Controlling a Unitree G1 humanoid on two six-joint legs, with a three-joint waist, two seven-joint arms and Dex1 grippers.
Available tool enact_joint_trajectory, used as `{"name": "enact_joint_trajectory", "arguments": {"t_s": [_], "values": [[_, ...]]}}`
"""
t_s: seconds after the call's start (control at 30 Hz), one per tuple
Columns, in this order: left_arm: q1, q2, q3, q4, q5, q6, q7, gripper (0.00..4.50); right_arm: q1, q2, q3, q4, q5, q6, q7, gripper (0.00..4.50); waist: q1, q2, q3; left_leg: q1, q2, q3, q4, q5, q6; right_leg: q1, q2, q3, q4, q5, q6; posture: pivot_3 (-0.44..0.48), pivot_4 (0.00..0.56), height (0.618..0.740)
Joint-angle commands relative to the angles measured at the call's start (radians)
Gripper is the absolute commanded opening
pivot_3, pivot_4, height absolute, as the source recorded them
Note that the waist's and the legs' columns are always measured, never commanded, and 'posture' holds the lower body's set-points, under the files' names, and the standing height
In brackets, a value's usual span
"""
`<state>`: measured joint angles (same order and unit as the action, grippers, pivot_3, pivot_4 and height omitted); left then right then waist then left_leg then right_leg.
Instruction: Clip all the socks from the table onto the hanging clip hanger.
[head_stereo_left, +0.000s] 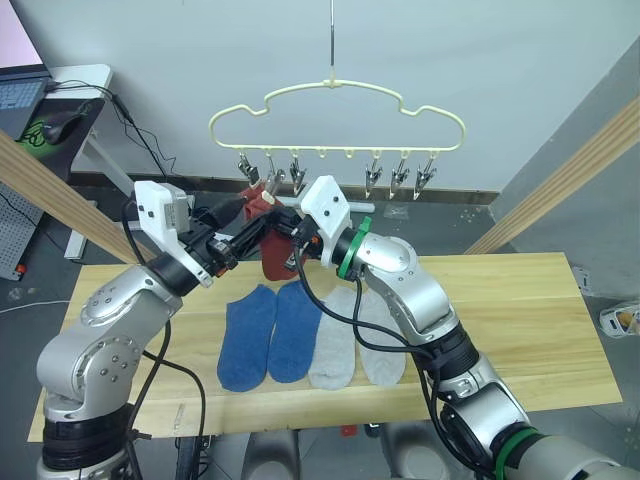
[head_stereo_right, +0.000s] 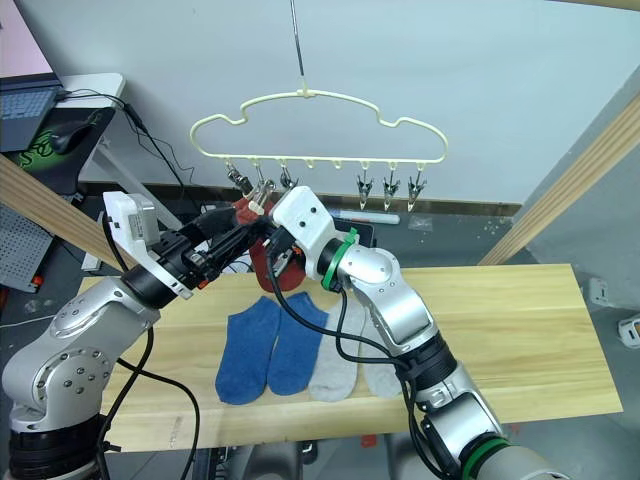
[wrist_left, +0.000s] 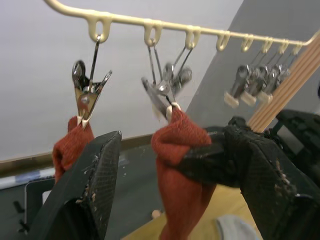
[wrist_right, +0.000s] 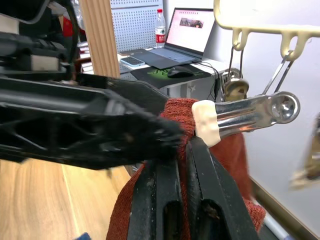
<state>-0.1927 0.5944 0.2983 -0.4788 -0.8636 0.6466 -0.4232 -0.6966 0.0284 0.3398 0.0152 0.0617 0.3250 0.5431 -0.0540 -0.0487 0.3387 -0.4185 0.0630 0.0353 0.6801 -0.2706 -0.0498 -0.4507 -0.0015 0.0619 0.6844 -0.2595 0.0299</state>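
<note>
The pale yellow clip hanger (head_stereo_left: 335, 90) hangs above the table (head_stereo_left: 500, 320). One rust red sock (wrist_left: 70, 145) hangs from its leftmost clip (wrist_left: 85, 95). My right gripper (wrist_right: 185, 147) is shut on a second red sock (head_stereo_left: 275, 255) and holds its top against the white-tipped clip (wrist_right: 240, 115) beside the first. My left gripper (wrist_left: 172, 135) is open, its fingers (wrist_left: 95, 180) spread on either side of that sock just below the clips. Two blue socks (head_stereo_left: 270, 335) and two light grey socks (head_stereo_left: 355, 345) lie side by side on the table.
Slanted wooden poles cross at the left (head_stereo_left: 60, 195) and the right (head_stereo_left: 570, 170). A desk with a laptop (head_stereo_left: 20, 95) and cables stands at the back left. Three more clips (head_stereo_left: 400, 178) hang free on the hanger's right half.
</note>
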Motion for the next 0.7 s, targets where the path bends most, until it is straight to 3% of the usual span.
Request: {"name": "enact_joint_trajectory", "arguments": {"t_s": [0.03,0.27,0.7], "values": [[0.024,0.017,0.019,-0.037,0.015,-0.010,-0.011,3.53,0.000,0.006,-0.003,-0.034,0.002,-0.026,-0.009,0.26,0.000,0.000,0.000,0.000,0.000,0.000,0.000,0.000,0.000,0.000,0.000,0.000,0.000,0.000,0.000,-0.015,0.280,0.738],[0.025,0.018,0.023,-0.034,0.026,-0.015,-0.013,3.55,0.013,-0.025,0.005,-0.058,-0.001,0.001,-0.002,2.54,0.003,0.000,0.000,0.000,0.000,0.000,0.000,0.001,0.002,0.000,0.000,0.000,0.001,0.001,-0.002,-0.020,0.278,0.738],[0.049,0.022,0.029,-0.065,0.075,-0.035,-0.009,3.55,0.122,-0.230,-0.004,-0.302,0.031,0.141,0.090,2.54,0.005,-0.002,-0.003,0.000,-0.001,-0.002,0.001,0.002,0.003,0.000,0.000,-0.001,0.005,0.001,-0.002,-0.022,0.262,0.738]]}}
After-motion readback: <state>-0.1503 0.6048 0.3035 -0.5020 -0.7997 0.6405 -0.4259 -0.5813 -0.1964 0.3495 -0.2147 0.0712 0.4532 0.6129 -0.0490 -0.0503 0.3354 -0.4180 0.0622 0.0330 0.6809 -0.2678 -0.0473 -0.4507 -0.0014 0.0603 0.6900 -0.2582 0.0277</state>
